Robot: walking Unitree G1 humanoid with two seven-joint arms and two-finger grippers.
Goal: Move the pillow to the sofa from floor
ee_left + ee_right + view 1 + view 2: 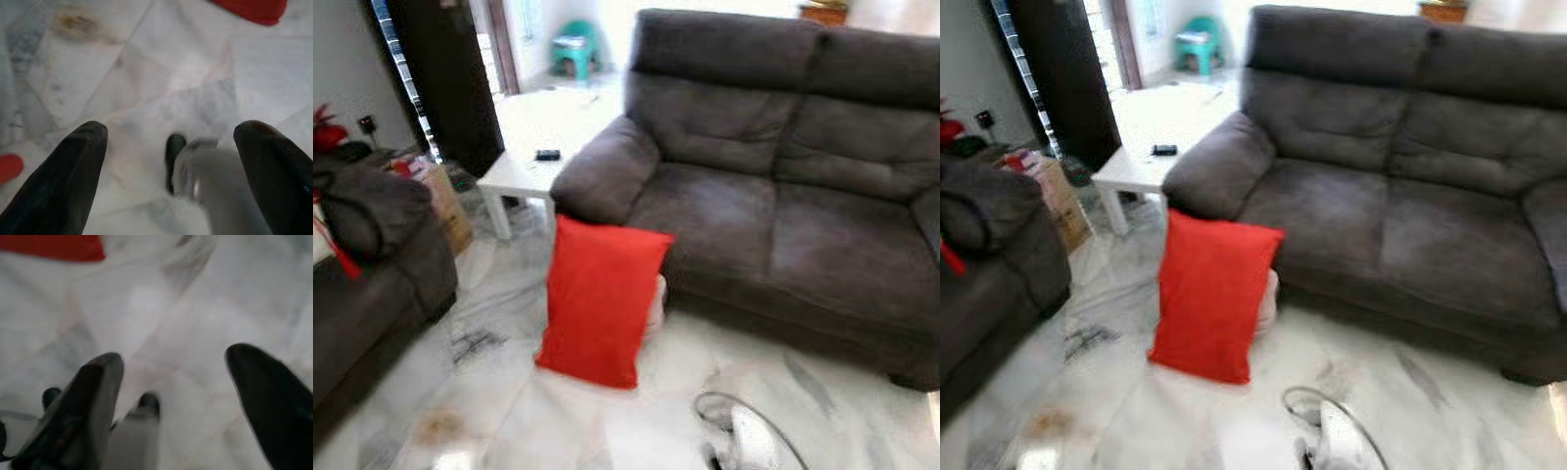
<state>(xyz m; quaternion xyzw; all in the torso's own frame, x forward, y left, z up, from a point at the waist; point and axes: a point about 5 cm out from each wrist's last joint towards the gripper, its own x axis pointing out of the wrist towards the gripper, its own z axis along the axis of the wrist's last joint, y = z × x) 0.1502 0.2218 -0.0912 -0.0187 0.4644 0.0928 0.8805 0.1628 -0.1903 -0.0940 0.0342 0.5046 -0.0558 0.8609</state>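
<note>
1. Nowhere any readable writing or brand; the whole scene is soft with blur.
2. Red pillow (pixel 602 299) stands upright on the white marble floor (pixel 509 411), leaning against the front of the dark grey sofa (pixel 773 186) below its armrest. Something pale is tucked behind the pillow at 3 o'clock, mostly hidden; cannot identify it.
3. White tabletop (pixel 543 132) sits at 11 o'clock from the pillow, just beside the sofa's armrest; a small dark object (pixel 547 155) lies on it, too small to name.
4. Second dark sofa (pixel 372 264) at 9 o'clock, cut off by the frame edge, with red bits showing on it.
5. Blurred silver arm (pixel 749 436) at 6 o'clock, cut off.
6. Left gripper (pixel 176 147): fingers spread wide apart, holding nothing, above bare floor; a pillow corner shows beyond.
7. Right gripper (pixel 195 382): fingers likewise parted and empty, over the floor, pillow edge in the far corner.
</note>
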